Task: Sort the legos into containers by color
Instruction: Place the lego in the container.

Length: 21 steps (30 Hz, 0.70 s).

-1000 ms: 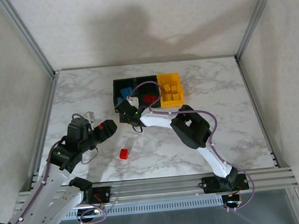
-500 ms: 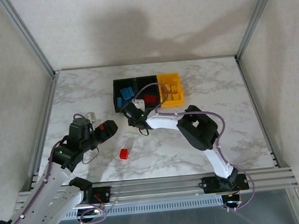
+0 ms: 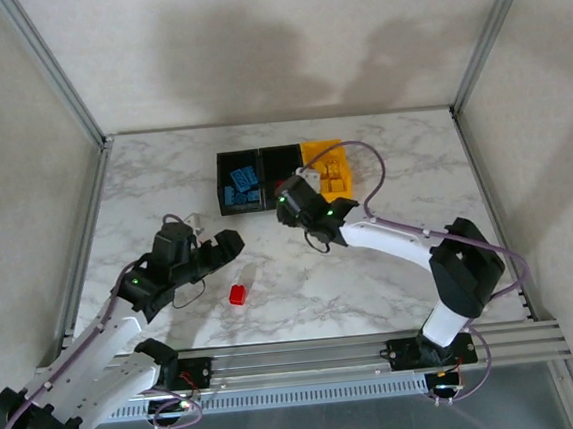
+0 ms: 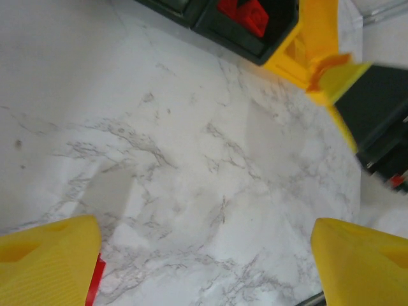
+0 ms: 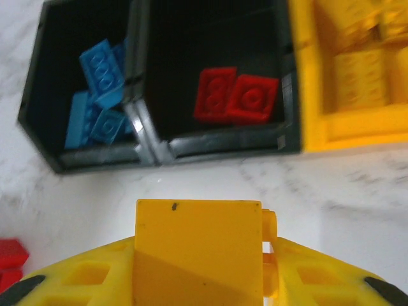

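Observation:
My right gripper [image 3: 291, 194] is shut on a yellow lego [image 5: 197, 245] and hovers just in front of the row of containers. In the right wrist view the left black bin [image 5: 38, 127] holds blue legos [image 5: 95, 95]. The middle black bin [image 5: 217, 148] holds two red legos [image 5: 236, 99], and the yellow bin [image 5: 306, 95] holds yellow ones. A loose red lego [image 3: 237, 294] lies on the table. My left gripper [image 3: 219, 248] stands open just up and left of it, nothing between its fingers [image 4: 44, 261].
The marble table [image 3: 383, 166] is walled by a metal frame [image 3: 65, 88] and panels on three sides. My right arm [image 3: 409, 239] arcs over the table's right half with its cable looping up. Bare marble lies left and right of the bins.
My right gripper has swung right with the yellow lego, from in front of the blue-filled bin toward the red and yellow bins. My left gripper has moved right, closer to the loose red lego.

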Each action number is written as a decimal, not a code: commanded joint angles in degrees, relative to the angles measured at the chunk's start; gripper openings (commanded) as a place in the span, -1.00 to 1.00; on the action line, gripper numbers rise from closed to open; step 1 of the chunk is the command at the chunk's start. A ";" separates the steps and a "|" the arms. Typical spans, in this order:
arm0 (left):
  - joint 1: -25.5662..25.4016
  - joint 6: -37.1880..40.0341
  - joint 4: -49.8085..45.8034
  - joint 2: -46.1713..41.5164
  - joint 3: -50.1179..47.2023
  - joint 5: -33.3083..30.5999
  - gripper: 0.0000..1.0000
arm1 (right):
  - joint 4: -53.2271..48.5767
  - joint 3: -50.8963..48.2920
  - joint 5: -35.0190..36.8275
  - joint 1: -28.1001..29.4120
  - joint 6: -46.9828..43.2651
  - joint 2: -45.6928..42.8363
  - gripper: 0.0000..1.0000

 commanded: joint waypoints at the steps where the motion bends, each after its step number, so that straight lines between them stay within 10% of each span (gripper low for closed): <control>1: -3.08 -1.71 3.93 2.72 2.11 -2.53 0.71 | -1.32 -0.72 -2.25 -4.45 -2.03 -2.00 -0.14; 21: -10.80 -3.27 5.66 12.91 7.99 -6.88 0.70 | -4.13 26.60 -13.74 -23.41 -1.00 23.91 -0.12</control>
